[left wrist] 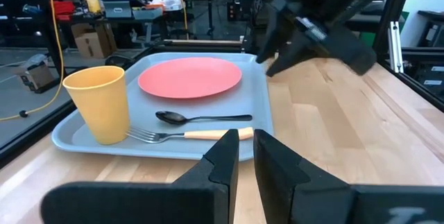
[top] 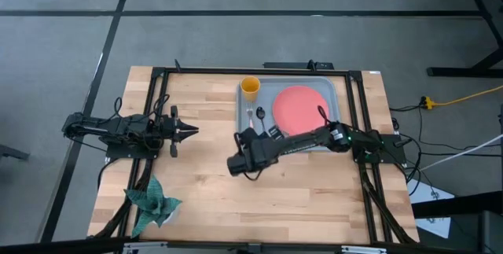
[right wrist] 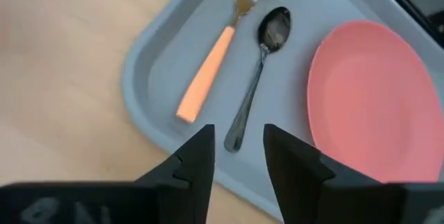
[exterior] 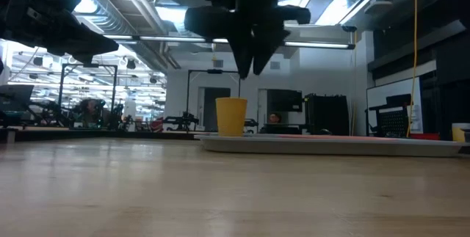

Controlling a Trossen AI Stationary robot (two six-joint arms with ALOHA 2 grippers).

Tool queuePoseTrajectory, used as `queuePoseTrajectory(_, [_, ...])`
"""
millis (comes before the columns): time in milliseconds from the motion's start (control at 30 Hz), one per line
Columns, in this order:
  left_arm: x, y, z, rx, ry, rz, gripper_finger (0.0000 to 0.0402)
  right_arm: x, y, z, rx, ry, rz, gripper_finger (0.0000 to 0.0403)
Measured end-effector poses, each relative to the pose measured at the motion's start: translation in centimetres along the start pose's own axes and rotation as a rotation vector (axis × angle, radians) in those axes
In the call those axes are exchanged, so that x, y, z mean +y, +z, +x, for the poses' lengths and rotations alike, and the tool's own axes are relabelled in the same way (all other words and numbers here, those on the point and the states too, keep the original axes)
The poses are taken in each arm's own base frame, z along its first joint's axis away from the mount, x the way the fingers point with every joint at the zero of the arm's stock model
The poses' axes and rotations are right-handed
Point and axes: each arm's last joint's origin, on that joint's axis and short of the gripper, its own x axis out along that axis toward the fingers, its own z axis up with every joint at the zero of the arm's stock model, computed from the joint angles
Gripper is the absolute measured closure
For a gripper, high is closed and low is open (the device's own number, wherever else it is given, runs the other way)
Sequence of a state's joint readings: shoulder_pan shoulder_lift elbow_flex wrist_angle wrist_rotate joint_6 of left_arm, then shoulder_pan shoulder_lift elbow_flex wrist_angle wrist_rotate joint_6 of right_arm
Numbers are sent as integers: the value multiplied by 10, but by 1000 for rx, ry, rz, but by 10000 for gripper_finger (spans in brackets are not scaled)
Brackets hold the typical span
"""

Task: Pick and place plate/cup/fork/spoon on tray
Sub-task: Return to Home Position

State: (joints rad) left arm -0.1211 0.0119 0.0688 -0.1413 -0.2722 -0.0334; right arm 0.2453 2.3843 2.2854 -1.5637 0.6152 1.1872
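Observation:
The grey-blue tray [top: 343, 97] lies at the table's far right. On it rest the coral plate [top: 302, 106], the yellow cup [top: 250, 89] upright in the far left corner, and the orange-handled fork [right wrist: 211, 64] beside the dark spoon [right wrist: 260, 71]. My right gripper [right wrist: 239, 141] hangs open above the tray's near left corner [right wrist: 152, 78], slanting down toward the far edge, with nothing between its fingers. My left gripper [left wrist: 245, 141] waits level at the table's left, fingers almost together and empty.
A crumpled green thing [top: 153, 203] lies at the near left corner. Black frame rails [top: 157, 97] run along the table's sides. Bare wood [top: 212, 183] stretches between the two arms and along the near edge.

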Motion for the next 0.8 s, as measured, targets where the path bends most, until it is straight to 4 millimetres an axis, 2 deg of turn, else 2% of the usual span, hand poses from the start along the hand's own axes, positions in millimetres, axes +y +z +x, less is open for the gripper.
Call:
queuePoseTrajectory(167, [0, 0, 0, 0, 0, 0, 363, 3, -32, -6, 3, -24, -44, 273])
queuePoseTrajectory(267, [0, 0, 0, 0, 0, 0, 363, -18, -57, -10, -4, -61, 15, 273])
queuePoseTrajectory(367, [0, 0, 0, 0, 0, 0, 363, -42, -81, 0, -18, 8, 104, 273])
queuePoseTrajectory(467, [0, 0, 0, 0, 0, 0, 363, -73, -98, 10, -5, 162, 160, 273])
queuePoseTrajectory(600, [0, 0, 0, 0, 0, 0, 363, -124, -117, 34, 0, 328, 126, 273])
queuePoseTrajectory(700, [0, 0, 0, 0, 0, 0, 363, -164, -124, 41, -91, 456, 50, 273])
queuePoseTrajectory(800, [0, 0, 0, 0, 0, 0, 363, -202, -134, 49, -209, 496, -58, 273])
